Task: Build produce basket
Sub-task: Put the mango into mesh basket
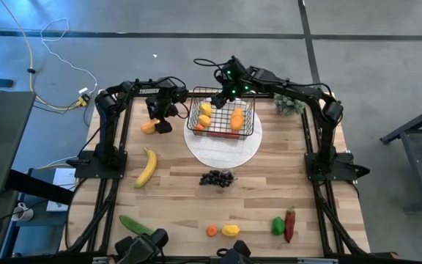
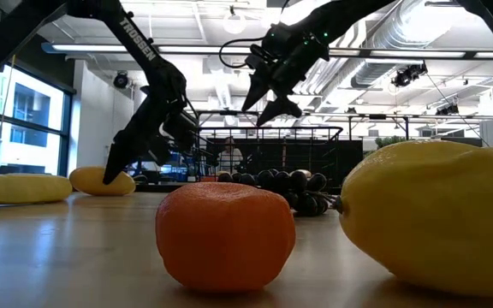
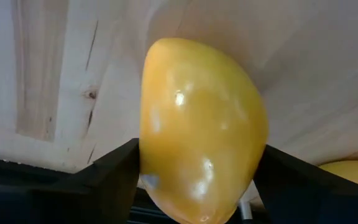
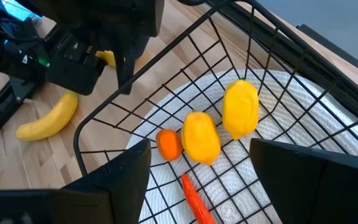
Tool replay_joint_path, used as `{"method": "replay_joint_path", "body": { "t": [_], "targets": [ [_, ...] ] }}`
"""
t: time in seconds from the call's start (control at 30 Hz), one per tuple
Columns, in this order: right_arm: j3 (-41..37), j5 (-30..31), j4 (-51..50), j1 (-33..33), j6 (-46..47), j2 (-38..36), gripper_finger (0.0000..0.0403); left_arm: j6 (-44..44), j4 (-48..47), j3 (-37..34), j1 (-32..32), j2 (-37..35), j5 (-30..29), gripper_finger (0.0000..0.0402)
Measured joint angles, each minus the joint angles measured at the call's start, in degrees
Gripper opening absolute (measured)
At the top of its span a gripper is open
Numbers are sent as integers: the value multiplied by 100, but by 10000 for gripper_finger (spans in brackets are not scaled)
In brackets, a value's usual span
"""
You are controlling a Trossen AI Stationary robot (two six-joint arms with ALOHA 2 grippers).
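High view: left pincer (image 1: 154, 119) at the mango (image 1: 149, 127) on the surface, just left of the basket (image 1: 221, 117); right pincer (image 1: 224, 94) hovers over the basket's back rim.

Low view: mango touches the wood.

Left wrist view: fingers flank the mango, grip not certain.

Right wrist view: fingers apart, empty, above the produce.

Mango (image 3: 201, 130) underside behind left tool fingers (image 3: 114, 180), neighbouring yellow fruit (image 3: 353, 174) cut off

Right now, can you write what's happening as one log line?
left gripper: around mango, on table | right gripper: open above basket
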Motion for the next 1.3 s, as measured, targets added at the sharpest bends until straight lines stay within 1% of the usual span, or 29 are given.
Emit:
{"method": "replay_joint_path", "body": {
  "t": [0.13,0.2,0.3,0.43,0.7,0.93,1.3],
  "targets": [
    [0,0,-17,2,0,0,255,-2,-19,0,0,0,4,226],
    [0,0,-34,5,0,0,255,-2,-47,0,0,0,4,213],
    [0,-31,-44,19,-37,0,255,0,-95,0,0,0,91,211],
    [0,-291,-80,90,-201,-57,255,3,-287,0,-2,0,246,211],
    [2,-281,-164,255,-371,-300,255,-93,-457,0,-2,-215,244,211],
    [4,-260,-216,360,-398,-468,255,-310,-473,0,-2,-800,246,211],
    [4,-293,-230,553,-492,-722,255,-1061,-428,0,-43,-2206,415,212]
  ]
}}
